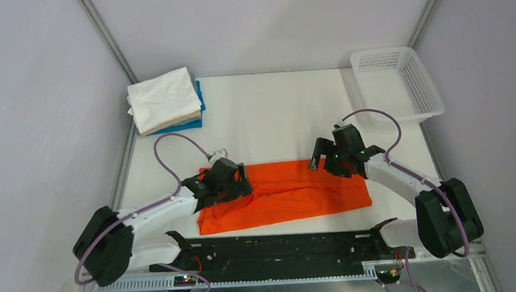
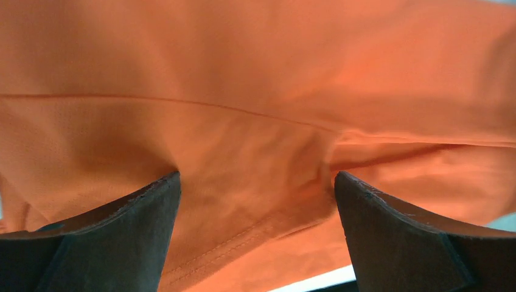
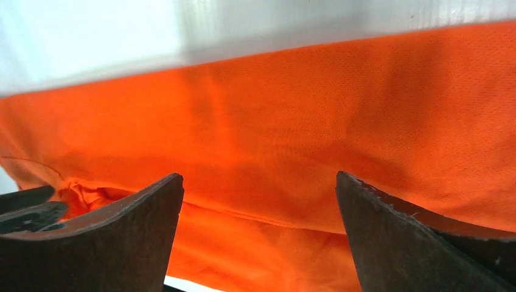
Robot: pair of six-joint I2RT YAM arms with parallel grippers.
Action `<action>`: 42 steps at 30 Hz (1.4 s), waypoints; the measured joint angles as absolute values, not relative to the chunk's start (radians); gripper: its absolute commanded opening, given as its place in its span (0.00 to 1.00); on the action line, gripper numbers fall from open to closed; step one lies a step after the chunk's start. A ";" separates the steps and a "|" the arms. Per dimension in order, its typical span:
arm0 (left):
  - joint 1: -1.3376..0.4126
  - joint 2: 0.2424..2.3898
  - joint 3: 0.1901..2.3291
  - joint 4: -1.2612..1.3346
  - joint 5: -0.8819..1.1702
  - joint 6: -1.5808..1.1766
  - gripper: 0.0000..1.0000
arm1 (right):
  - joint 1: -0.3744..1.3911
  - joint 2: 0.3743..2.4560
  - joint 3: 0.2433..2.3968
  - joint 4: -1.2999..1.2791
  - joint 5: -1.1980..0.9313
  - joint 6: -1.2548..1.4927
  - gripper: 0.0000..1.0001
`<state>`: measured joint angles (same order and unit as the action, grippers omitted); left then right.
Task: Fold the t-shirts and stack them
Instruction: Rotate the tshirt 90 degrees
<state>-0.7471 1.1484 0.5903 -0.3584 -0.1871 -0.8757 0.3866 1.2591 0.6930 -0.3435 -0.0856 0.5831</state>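
The bright orange t-shirt (image 1: 292, 195) lies folded into a long band across the front middle of the table. My left gripper (image 1: 242, 182) is down on its left end, jaws wide open. The left wrist view shows orange cloth with a stitched hem (image 2: 243, 237) between the fingers (image 2: 146, 225). My right gripper (image 1: 320, 161) is open at the shirt's far edge, right of centre. The right wrist view shows a cloth fold (image 3: 261, 213) between its spread fingers (image 3: 389, 231). The pile of folded shirts (image 1: 164, 97), white on top over beige and blue, sits at the back left.
A white plastic mesh basket (image 1: 409, 110) stands at the back right corner. Grey walls close in the table on both sides and behind. The black arm-base rail (image 1: 275, 250) runs along the near edge.
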 measured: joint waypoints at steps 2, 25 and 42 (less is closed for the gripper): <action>-0.747 1.204 0.539 -0.318 -0.175 -0.907 1.00 | 0.390 1.301 0.689 -0.329 -0.089 0.594 0.99; -0.440 2.364 1.778 -0.047 0.254 -0.951 0.99 | 0.639 1.288 0.522 -0.096 -0.278 0.749 0.99; -0.435 2.774 2.368 -0.012 0.359 -1.209 0.98 | 0.833 1.402 0.544 0.106 -0.294 0.855 1.00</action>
